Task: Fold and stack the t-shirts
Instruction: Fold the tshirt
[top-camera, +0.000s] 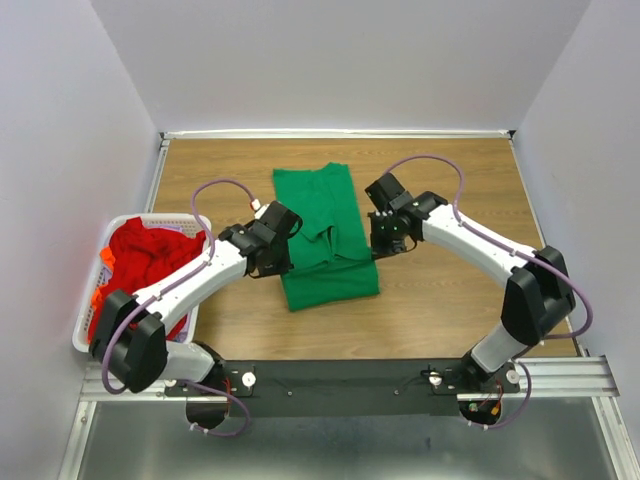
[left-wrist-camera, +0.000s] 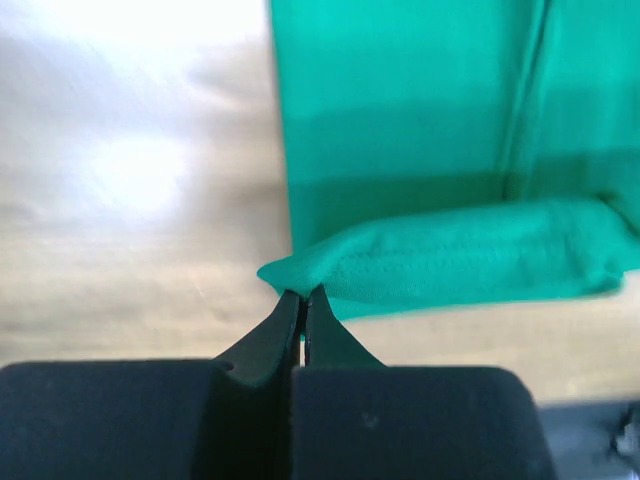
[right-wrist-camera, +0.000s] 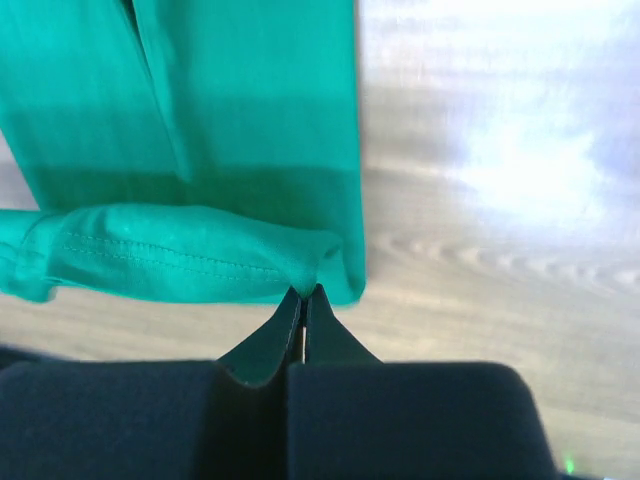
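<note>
The left jaws are closed on the left end of a rolled fold in the green t-shirt (top-camera: 325, 215). The right jaws pinch the stitched hem at that fold's right end. The shirt lies lengthwise in the middle of the worktop (top-camera: 440, 300), between the two arms. At the left edge, red t-shirts (top-camera: 140, 255) sit heaped in a white basket (top-camera: 160, 217).

The wooden counter (top-camera: 440, 300) is light brown with a fine grain, and bright glare patches show on it in both wrist views. A white slatted basket (top-camera: 84, 335) stands at its near left corner, beside the left wall. White walls (top-camera: 340, 60) close three sides. A metal rail (top-camera: 575, 372) runs along the near edge.
</note>
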